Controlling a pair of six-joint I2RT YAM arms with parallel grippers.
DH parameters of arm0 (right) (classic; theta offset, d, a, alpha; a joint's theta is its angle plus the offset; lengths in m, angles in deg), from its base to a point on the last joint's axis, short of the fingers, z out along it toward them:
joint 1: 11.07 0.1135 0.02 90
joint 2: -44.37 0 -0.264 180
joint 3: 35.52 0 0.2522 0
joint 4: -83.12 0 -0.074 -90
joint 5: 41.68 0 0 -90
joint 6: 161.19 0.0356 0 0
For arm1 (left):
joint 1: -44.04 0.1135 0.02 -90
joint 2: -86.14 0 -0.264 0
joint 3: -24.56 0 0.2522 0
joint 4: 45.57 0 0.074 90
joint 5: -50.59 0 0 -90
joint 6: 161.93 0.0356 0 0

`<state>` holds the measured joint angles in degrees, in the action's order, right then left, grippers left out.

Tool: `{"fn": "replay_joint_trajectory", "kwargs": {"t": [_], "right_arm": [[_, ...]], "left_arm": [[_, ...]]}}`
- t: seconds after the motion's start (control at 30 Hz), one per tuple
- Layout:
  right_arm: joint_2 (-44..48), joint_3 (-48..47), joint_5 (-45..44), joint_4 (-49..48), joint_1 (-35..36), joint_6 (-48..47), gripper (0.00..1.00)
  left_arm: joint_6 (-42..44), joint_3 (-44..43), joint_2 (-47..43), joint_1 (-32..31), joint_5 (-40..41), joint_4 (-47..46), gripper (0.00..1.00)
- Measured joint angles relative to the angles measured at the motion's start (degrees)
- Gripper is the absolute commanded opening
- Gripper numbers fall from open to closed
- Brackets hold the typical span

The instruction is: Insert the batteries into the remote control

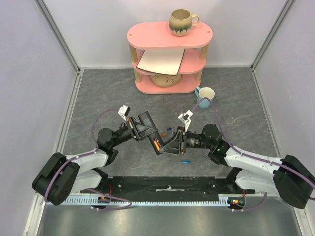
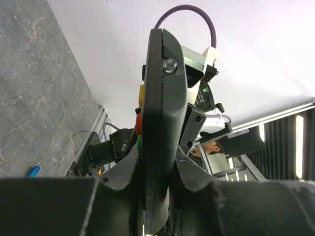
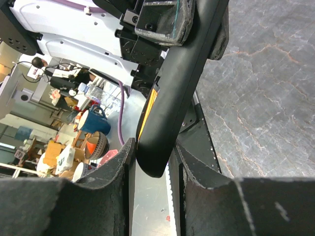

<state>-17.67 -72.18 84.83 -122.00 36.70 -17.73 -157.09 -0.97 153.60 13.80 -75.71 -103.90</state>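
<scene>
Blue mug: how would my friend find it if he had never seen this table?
Look for the pink shelf at the back of the grey table. Just right of its foot, down on the table, stands the mug. It is light blue outside and pale inside, while the other mug, up on top of the shelf, is brown.
</scene>
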Motion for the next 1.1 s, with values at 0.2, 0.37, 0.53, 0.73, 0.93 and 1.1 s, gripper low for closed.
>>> {"fn": "replay_joint_trajectory", "kwargs": {"t": [0.2, 0.37, 0.53, 0.73, 0.93, 1.1], "right_arm": [[-1.7, 0.0, 1.1, -1.4, 0.0, 3.1, 0.04], [-2.6, -0.1, 1.6, -1.6, 0.0, 5.3, 0.0], [-3.7, -0.5, 2.6, -1.7, -0.3, 7.1, 0.0], [-4.5, -0.5, 3.0, -1.1, -0.8, 8.5, 0.07], [-5.3, -0.8, 3.9, -0.5, -1.4, 9.2, 0.09], [-6.9, -1.7, 5.0, 0.7, -2.2, 9.9, 0.11]], "left_arm": [[0.9, 0.2, -0.5, 0.0, -0.1, 0.0, 0.02], [2.2, 0.2, -1.0, 0.0, -0.2, 0.1, 0.02], [3.5, 0.2, -2.2, 0.1, -0.2, 1.6, 0.02], [5.2, 0.2, -4.3, 0.1, 0.3, 6.2, 0.02], [6.7, 0.1, -6.5, 0.1, 1.1, 10.6, 0.02], [7.8, -0.2, -6.8, 0.1, 1.8, 13.3, 0.02]]}}
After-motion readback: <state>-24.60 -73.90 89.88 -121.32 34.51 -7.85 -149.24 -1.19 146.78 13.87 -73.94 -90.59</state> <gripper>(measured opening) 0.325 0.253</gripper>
